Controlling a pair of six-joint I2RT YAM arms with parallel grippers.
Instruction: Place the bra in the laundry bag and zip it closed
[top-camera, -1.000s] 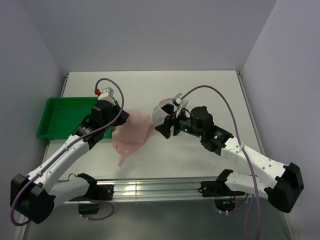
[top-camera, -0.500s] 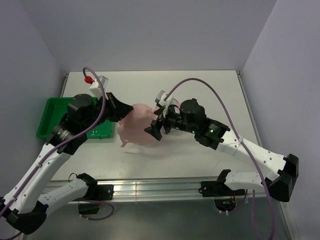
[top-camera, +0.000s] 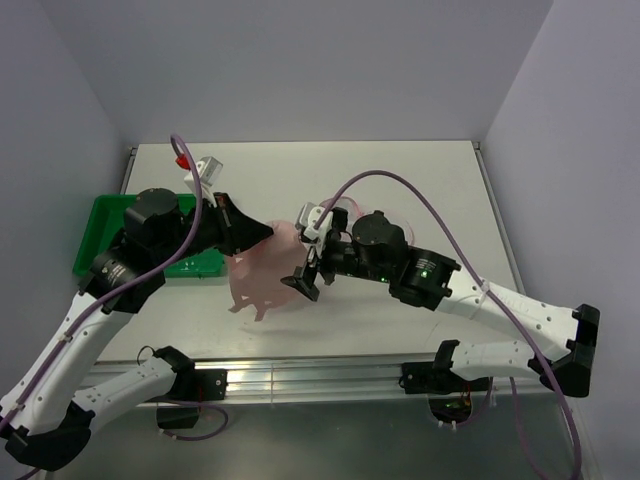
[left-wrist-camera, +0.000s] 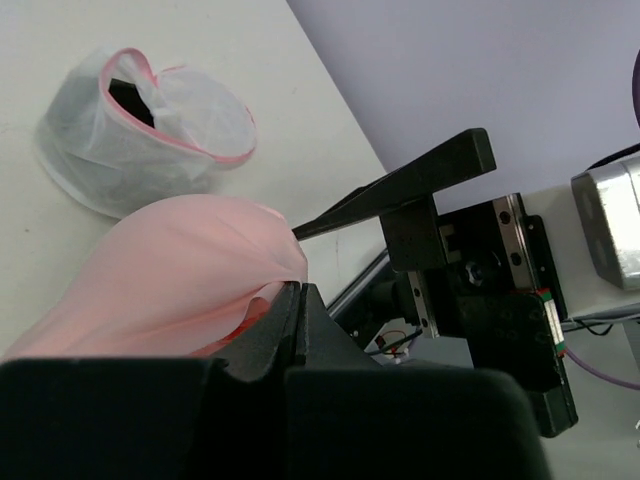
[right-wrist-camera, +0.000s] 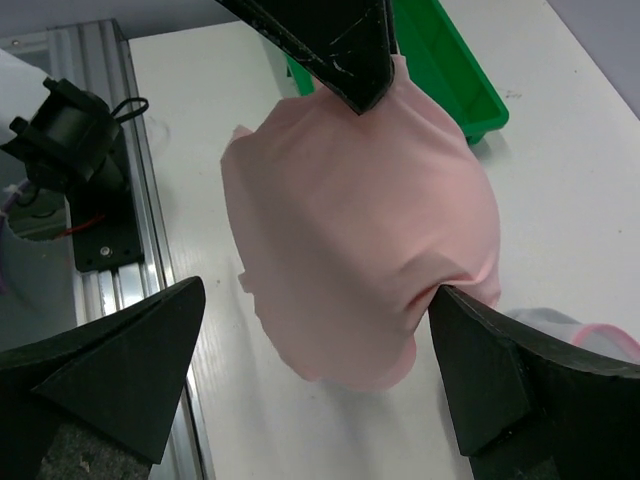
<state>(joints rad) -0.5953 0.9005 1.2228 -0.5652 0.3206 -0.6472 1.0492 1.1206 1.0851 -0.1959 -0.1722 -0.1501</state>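
The pink bra (top-camera: 262, 278) hangs above the table's middle, pinched at its top by my left gripper (top-camera: 266, 237), which is shut on it. In the left wrist view the fabric (left-wrist-camera: 170, 280) bulges out from the closed jaws (left-wrist-camera: 297, 292). My right gripper (right-wrist-camera: 318, 300) is open wide around the hanging bra (right-wrist-camera: 360, 220), its right finger (right-wrist-camera: 480, 370) touching a fold of the cloth. The laundry bag (left-wrist-camera: 140, 130), white mesh with pink trim, lies on the table behind with its mouth partly open. In the top view the bag (top-camera: 340, 210) is mostly hidden by the right arm.
A green plastic tray (top-camera: 108, 236) sits at the table's left side, under the left arm. The aluminium rail (right-wrist-camera: 95, 150) runs along the near table edge. White walls close in the back and both sides.
The left arm lifted the bra off the table and swung it toward the middle. The right gripper opened fully and moved left from the bag to straddle the hanging bra.
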